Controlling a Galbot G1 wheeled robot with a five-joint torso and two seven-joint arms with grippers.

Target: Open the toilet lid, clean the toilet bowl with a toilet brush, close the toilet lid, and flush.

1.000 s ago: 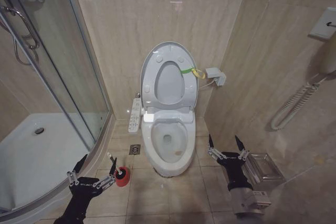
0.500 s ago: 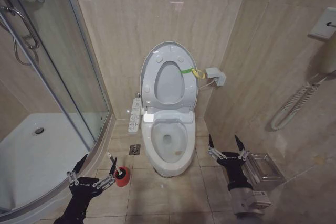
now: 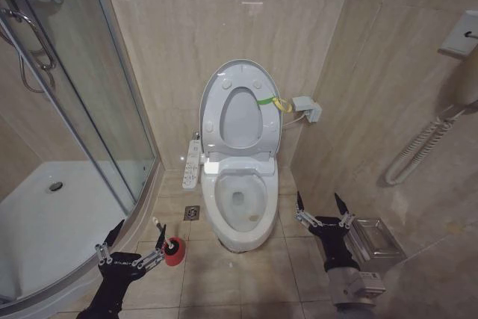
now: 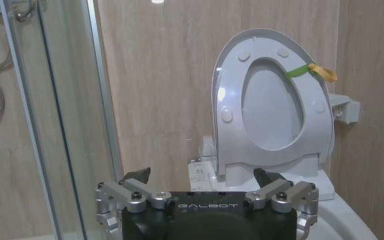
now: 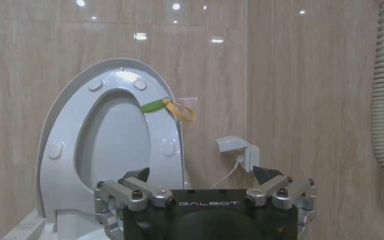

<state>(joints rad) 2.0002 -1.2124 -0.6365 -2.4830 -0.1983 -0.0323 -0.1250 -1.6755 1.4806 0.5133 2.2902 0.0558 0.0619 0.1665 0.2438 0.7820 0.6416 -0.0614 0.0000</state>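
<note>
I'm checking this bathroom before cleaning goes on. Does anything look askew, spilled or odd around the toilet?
Nothing spilled or broken. The one oddity is a yellow-green band tied at the edge of the glossy white oval toilet seat, which stands upright with the lid against the wall. A brownish mark sits inside the white ceramic toilet bowl.

A bathroom: beige tiled walls (image 3: 224, 28) and floor (image 3: 224, 274), a white toilet bowl (image 3: 240, 203) against the back wall with its toilet lid (image 3: 240, 110) raised, and a glass shower stall (image 3: 67, 132) with a curved white tray (image 3: 45, 222).
</note>
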